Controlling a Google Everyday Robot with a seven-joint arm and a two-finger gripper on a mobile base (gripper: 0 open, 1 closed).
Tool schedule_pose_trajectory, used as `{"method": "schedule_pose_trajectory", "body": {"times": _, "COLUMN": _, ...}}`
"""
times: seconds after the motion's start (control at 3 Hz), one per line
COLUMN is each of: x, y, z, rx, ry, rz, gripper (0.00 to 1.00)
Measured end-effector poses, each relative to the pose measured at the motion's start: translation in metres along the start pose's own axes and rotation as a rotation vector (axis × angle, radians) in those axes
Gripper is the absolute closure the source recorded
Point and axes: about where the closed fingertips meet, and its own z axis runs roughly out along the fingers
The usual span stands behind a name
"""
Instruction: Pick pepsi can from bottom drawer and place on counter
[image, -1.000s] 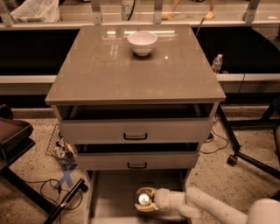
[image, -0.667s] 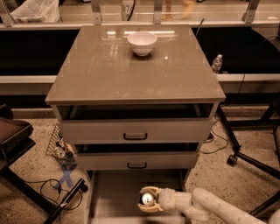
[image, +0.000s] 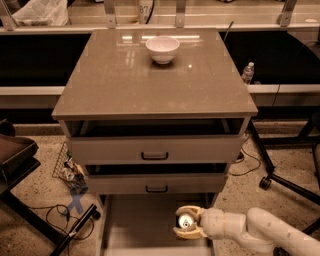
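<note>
The bottom drawer (image: 135, 225) is pulled out at the bottom of the view, showing its pale grey floor. My gripper (image: 186, 221) hangs over its right side, reaching in from the lower right. Its tan fingers (image: 183, 233) are shut around the pepsi can (image: 185, 220); only the can's silver top shows. The can is lifted off the drawer floor. The grey-brown glossy counter (image: 150, 85) forms the top of the cabinet above.
A white bowl (image: 162, 48) stands at the back middle of the counter. The two upper drawers (image: 155, 149) are slightly open. A water bottle (image: 247, 72) stands behind right. A chair base (image: 280, 180) is at right, cables and a black stand (image: 75, 227) at left.
My gripper with the can has shifted slightly right and well up over the bottom drawer. Nothing else has moved but a person's feet behind the counter.
</note>
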Motion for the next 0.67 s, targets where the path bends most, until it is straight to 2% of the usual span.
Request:
{"method": "schedule_pose_trajectory", "body": {"times": 0.33, "x": -0.061, "y": -0.018, "z": -0.036, "rx": -0.018, "ry": 0.009, "rz": 0.019, "gripper": 1.00}}
{"method": "schedule_pose_trajectory", "body": {"times": 0.67, "x": -0.072, "y": -0.021, "z": -0.031, "rx": -0.027, "ry": 0.015, "rz": 0.011, "gripper": 1.00}}
